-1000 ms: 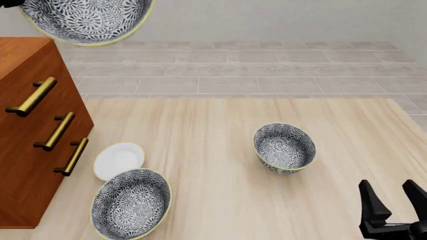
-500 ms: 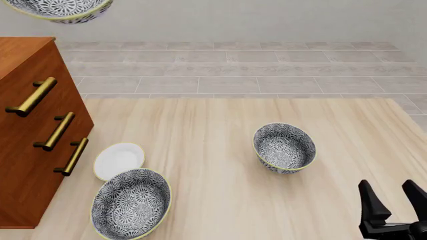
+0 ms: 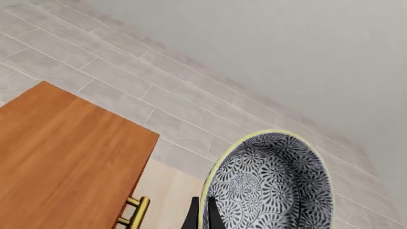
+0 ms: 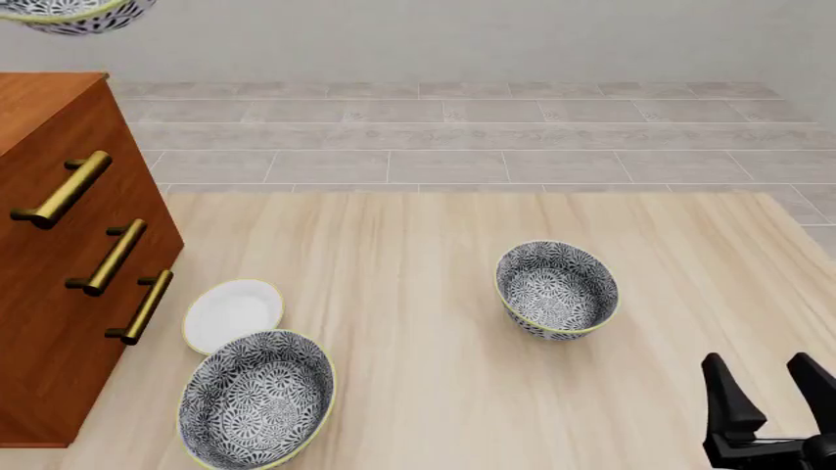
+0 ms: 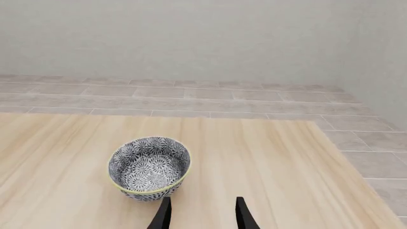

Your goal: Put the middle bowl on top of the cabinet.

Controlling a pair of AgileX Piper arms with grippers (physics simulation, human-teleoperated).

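Middle bowl, grey-and-white floral with a pale yellow rim, hangs high above the cabinet, only its lower edge showing at the top of the front view. From the left wrist view the same bowl is held by its rim in the left claw, one dark finger outside the wall and one inside, with the cabinet's flat reddish-brown top below and to one side of it; the bowl is clear of that top, not touching it.

Three patterned bowls show in all. Besides the lifted one, a second bowl sits on the wooden surface just beside the cabinet's front, and a third bowl stands well apart from the cabinet, toward the right arm's side. One small white plate lies between the second bowl and the cabinet's lowest handle. Three brass bar handles run down the cabinet's drawer fronts.

The right claw is near the surface, far from the cabinet, fingers spread with nothing between them.
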